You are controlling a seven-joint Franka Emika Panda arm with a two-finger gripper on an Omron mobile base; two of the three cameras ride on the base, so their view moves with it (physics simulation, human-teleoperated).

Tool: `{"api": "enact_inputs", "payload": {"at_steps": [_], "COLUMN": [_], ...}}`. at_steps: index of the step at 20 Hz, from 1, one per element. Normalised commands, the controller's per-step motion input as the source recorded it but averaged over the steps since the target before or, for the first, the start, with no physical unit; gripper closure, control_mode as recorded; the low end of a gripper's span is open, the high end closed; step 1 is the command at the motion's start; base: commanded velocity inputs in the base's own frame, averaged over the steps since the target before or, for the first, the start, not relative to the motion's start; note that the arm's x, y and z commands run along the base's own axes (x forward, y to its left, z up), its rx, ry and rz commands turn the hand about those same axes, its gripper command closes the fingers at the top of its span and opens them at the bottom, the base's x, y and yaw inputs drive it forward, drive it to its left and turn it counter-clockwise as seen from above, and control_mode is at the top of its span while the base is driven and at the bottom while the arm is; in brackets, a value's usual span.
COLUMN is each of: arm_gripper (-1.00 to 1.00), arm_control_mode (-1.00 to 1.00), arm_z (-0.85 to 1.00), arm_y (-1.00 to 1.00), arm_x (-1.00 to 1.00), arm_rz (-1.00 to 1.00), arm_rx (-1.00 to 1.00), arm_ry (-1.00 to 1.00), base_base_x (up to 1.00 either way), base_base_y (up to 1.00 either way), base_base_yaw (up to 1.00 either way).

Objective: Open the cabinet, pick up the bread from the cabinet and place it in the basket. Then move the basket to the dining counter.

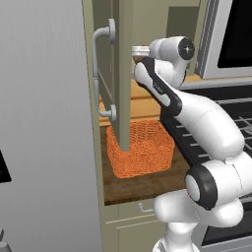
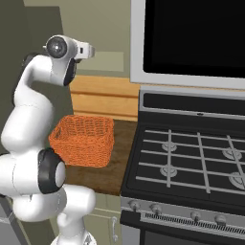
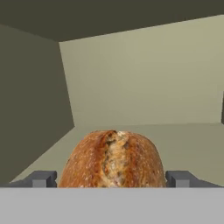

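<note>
Spread end effector [image 3: 111,178] straddling bread [image 3: 112,158], inside cabinet [image 3: 144,74]

Bread [image 3: 112,159] cut off below by grey band. Basket [image 1: 142,147] partly hidden behind cabinet door [image 1: 123,74]. Stove [image 2: 191,158] cropped at right edge.

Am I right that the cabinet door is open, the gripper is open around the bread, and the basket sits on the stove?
Not quite: in both base views the basket sits on the wooden countertop beside the stove. The rest holds.
</note>
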Motion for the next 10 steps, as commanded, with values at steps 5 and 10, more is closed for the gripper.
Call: {"api": "enact_inputs", "payload": {"at_steps": [5,10], "arm_gripper": [1.0,1.0], "arm_control_mode": [-1.0,-1.0], "arm_z": [0.56,0.16], "arm_y": [-0.29,-0.26], "arm_x": [-1.0,-0.92], "arm_rz": [-0.02,-0.05], "arm_rx": [0.06,0.04], "arm_ry": [0.08,0.34], "base_base_x": [0.0,0.0], "base_base_y": [0.0,0.0], "base_base_yaw": [0.0,0.0]}}
